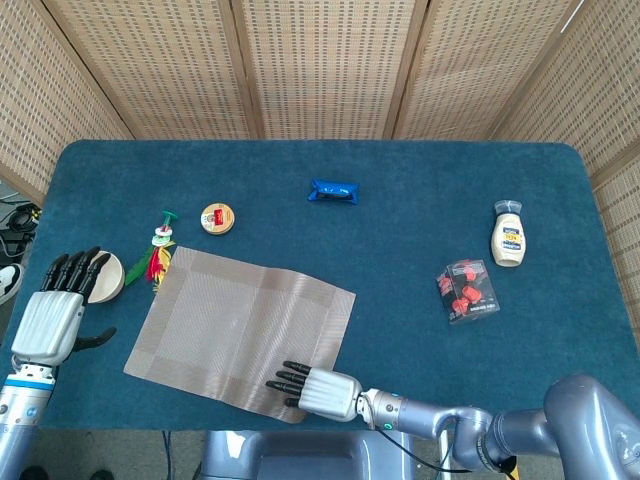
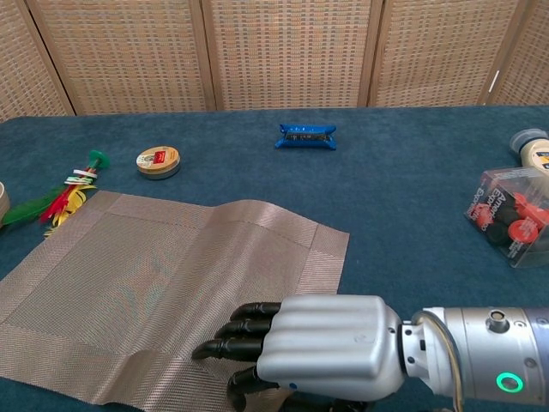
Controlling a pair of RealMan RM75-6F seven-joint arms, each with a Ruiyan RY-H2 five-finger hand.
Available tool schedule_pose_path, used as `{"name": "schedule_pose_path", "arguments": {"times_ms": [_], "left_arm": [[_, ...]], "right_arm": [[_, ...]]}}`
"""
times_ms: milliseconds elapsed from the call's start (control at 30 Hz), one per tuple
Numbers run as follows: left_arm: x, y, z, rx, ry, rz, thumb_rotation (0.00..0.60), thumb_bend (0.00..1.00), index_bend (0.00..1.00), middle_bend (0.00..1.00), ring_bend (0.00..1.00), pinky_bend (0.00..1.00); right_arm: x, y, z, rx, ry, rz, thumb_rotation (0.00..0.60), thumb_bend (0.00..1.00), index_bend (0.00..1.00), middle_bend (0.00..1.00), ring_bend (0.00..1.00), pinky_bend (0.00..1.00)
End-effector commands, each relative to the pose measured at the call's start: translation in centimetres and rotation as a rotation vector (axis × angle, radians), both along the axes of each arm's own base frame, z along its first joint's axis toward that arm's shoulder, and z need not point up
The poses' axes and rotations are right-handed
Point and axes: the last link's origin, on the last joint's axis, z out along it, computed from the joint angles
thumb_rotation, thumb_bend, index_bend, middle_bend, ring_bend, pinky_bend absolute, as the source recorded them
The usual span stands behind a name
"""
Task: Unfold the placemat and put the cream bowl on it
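Unfolding judged done — placemat (image 1: 240,330) lies open, right hand (image 1: 312,388) resting flat on it, grasping nothing; left hand (image 1: 58,305) spread beside cream bowl (image 1: 101,277) — grasp required.

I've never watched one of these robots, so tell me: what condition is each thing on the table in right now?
placemat: unfolded, lying nearly flat
cream bowl: off the mat, at the table's left edge
right hand: resting on the mat's near edge
left hand: open, beside the bowl
mayonnaise bottle: lying down, capped
round tin: closed
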Motion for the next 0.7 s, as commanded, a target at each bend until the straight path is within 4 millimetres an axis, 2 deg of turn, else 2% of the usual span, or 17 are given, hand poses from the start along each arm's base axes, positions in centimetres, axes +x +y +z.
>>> {"name": "schedule_pose_path", "arguments": {"times_ms": [33,367,700], "left_arm": [[0.02,0.00,-0.02,-0.001,0.001,-0.001,0.600,0.00,0.00,0.00,0.00,0.00],[0.05,-0.01,-0.10,-0.006,0.000,-0.002,0.600,0.00,0.00,0.00,0.00,0.00],[0.10,-0.05,-0.20,-0.010,0.003,-0.004,0.600,0.00,0.00,0.00,0.00,0.00]], "right_arm": [[-0.02,0.01,0.00,0.001,-0.001,0.001,0.600,0.76,0.39,0.00,0.00,0.00],[-0.17,-0.09,0.03,0.003,-0.010,-0.002,0.600,0.76,0.67,0.00,0.00,0.00],[-0.29,-0.02,0.22,0.013,-0.024,-0.008,0.600,0.76,0.71,0.00,0.00,0.00]]}}
